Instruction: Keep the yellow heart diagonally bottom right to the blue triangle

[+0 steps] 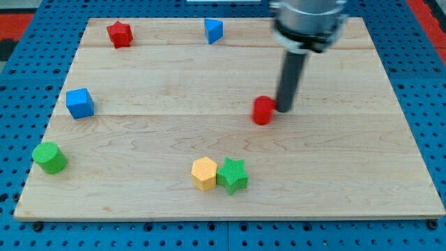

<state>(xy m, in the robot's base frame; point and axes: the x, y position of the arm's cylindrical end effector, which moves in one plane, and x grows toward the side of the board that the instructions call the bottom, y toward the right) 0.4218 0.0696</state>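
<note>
a pale wooden board [139, 125] lies on a blue perforated surface [21, 77], evenly lit.

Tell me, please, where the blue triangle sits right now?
The blue triangle sits near the board's top edge, just left of centre, right of the red star.

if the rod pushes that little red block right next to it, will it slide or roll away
Probably slide. The red block looks like a short cylinder standing on its flat end on the smooth wooden board, so rolling seems unlikely. My tip sits just to its right; it looks small and light, so an off-centre push may make it slip sideways off the tip.
</note>
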